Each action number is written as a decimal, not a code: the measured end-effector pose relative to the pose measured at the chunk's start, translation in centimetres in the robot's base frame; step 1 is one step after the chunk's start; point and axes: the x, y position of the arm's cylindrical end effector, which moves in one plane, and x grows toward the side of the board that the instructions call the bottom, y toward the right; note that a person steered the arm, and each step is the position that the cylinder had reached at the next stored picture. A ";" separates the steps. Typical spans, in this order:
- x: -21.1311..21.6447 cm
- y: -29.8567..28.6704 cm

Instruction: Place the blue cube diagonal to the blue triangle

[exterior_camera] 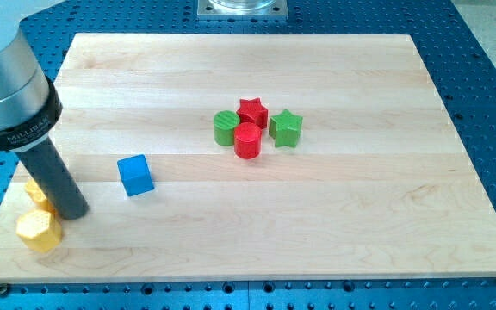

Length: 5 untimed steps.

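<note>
The blue cube (135, 174) lies on the wooden board (334, 224), left of the middle. My tip (73, 212) rests on the board to the cube's left and a little lower in the view, apart from it by about one cube width. The rod rises from the tip towards the view's upper left. No blue triangle shows in the view; the rod and its grey housing hide part of the board's left edge.
A yellow hexagonal block (39, 230) lies just below-left of my tip, and another yellow block (34, 191) is partly hidden behind the rod. Near the middle, a green cylinder (226, 127), red star (252, 111), red cylinder (248, 140) and green star (287, 128) cluster together.
</note>
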 end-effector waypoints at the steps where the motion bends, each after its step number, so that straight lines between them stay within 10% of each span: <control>1: -2.5 0.2; 5: -9.5 15.2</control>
